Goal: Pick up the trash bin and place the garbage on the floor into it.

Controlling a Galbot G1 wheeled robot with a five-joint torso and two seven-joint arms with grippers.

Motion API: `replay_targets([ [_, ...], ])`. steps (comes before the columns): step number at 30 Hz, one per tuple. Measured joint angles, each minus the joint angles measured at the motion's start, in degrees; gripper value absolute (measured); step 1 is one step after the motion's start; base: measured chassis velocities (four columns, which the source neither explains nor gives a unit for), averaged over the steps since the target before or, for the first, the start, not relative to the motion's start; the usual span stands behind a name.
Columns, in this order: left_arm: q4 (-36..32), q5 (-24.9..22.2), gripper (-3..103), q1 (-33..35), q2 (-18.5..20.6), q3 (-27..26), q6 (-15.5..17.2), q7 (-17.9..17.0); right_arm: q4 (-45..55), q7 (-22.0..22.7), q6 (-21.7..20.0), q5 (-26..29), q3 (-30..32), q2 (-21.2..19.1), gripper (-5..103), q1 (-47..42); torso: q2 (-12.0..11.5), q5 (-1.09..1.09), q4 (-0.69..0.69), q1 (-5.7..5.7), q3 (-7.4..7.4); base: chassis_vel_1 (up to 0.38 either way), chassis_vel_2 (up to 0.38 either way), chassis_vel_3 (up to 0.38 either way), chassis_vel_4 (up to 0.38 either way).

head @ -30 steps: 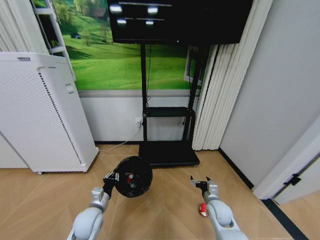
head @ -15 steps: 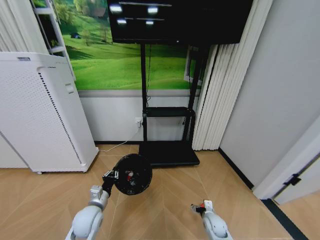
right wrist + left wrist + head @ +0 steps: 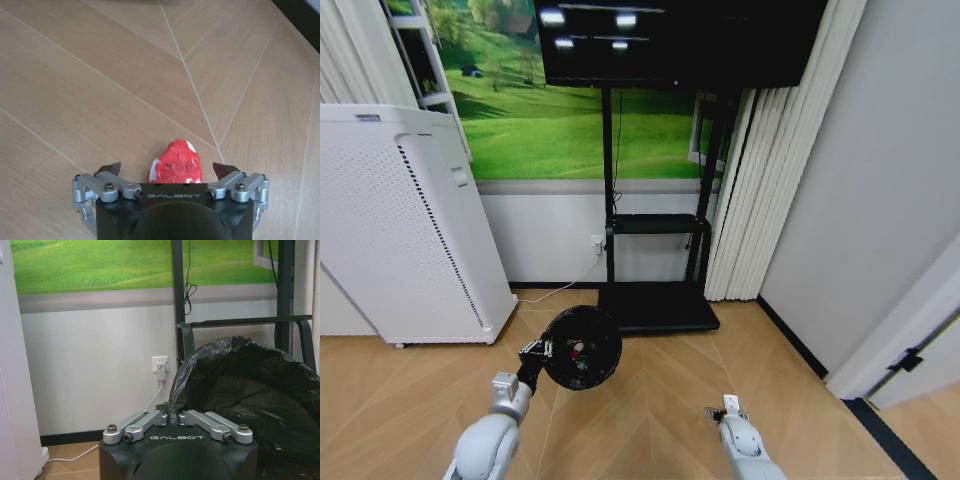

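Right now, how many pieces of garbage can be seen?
2: a red-and-white wrapper on the floor between the open right gripper's fingers, and a red scrap inside the trash bin. More may be hidden.

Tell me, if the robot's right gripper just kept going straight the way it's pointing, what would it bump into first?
Most likely the red-and-white crumpled wrapper on the wooden floor. The right gripper points down with open fingers either side of it. How much gap remains is hard to judge.

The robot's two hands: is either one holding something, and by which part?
The left gripper holds the trash bin by its rim. The right gripper holds nothing; its open fingers straddle a red-and-white wrapper on the floor.
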Motion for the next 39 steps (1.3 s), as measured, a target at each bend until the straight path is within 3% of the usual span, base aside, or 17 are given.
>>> replay_targets([
  [29, -0.51, -0.86, 4, -0.05, 0.68, -0.98, 0.0, 0.01, -10.5, 2.23, 3.79, -0.26, -0.07, -0.2, 99, 4.38, 0.02, -0.01, 0.01, 0.0, 0.0, 0.0, 0.0, 0.0, 0.0],
  [32, -0.56, -1.09, 4, -0.08, 0.77, -1.13, 0.0, 0.06, -11.04, 2.39, 3.91, -0.28, -0.11, -0.16, 79, 4.76, 0.02, -0.02, 0.01, 0.0, -0.01, 0.0, 0.0, 0.0, 0.0],
  [33, -0.56, -1.09, 4, -0.08, 0.77, -1.13, 0.0, 0.06, -11.04, 2.39, 3.91, -0.28, -0.11, -0.16, 79, 4.76, 0.02, -0.02, 0.01, 0.0, -0.01, 0.0, 0.0, 0.0, 0.0],
  [35, -0.6, -1.23, 4, -0.09, 0.85, -1.33, 0.0, 0.11, -11.24, 2.38, 3.99, -0.43, -0.18, -0.2, 68, 4.79, 0.02, -0.02, 0.01, -0.01, -0.01, 0.0, 0.0, 0.0, 0.0],
  [37, -0.61, -1.28, 4, -0.09, 0.87, -1.4, 0.0, 0.12, -11.37, 2.38, 4.11, -0.52, -0.2, -0.21, 68, 4.81, 0.02, -0.02, 0.01, 0.0, -0.01, 0.0, 0.0, 0.0, 0.0],
  [39, -0.72, -1.43, 4, -0.1, 1.0, -1.5, 0.0, 0.13, -11.67, 2.47, 4.21, -0.72, -0.19, -0.25, 57, 4.9, 0.02, -0.03, 0.01, -0.01, -0.01, 0.0, 0.0, 0.0, 0.0],
])
